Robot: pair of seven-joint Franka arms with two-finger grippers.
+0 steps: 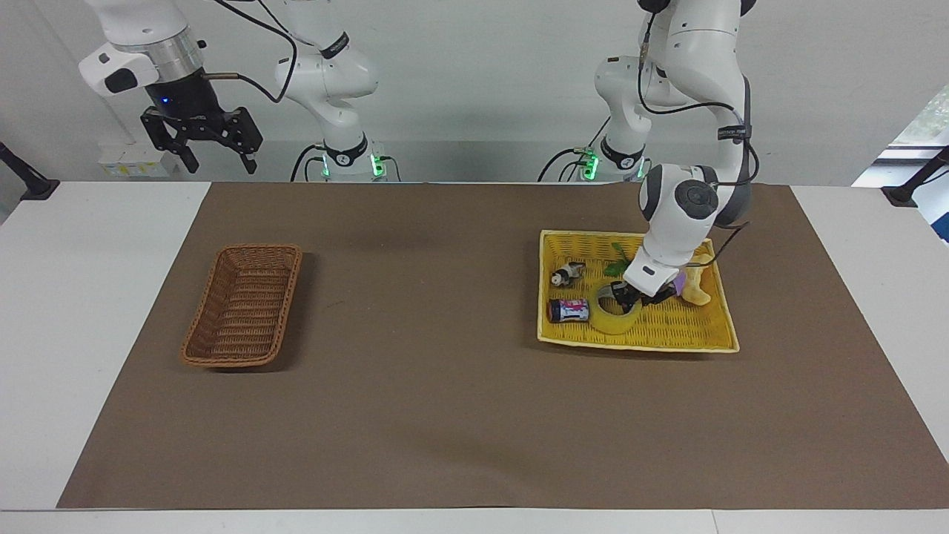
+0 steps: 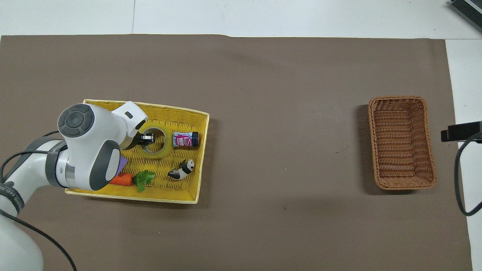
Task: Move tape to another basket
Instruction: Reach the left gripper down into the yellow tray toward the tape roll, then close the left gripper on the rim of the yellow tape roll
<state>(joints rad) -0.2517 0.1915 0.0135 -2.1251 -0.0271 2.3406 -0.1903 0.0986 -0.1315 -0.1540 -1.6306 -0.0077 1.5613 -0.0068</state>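
The tape [image 1: 615,324], a yellowish translucent ring, lies flat in the bright-yellow woven tray [image 1: 667,335] toward the left arm's end of the table. My left gripper [image 1: 636,298] is down in the tray at the tape, on the side of the ring toward the left arm's end. In the overhead view the left gripper [image 2: 145,138] reaches over the tape [image 2: 162,151], and the arm hides part of the ring. The brown wicker basket [image 1: 242,305] stands empty toward the right arm's end [image 2: 401,142]. My right gripper [image 1: 215,152] waits open, high above the table's edge.
In the tray also lie a dark can with a pink label [image 1: 569,310] beside the tape, a panda figure [image 1: 567,274], a carrot with green leaves [image 2: 122,179], a purple block [image 2: 121,165] and a pale yellow piece [image 1: 697,285]. A brown mat [image 1: 445,408] covers the table.
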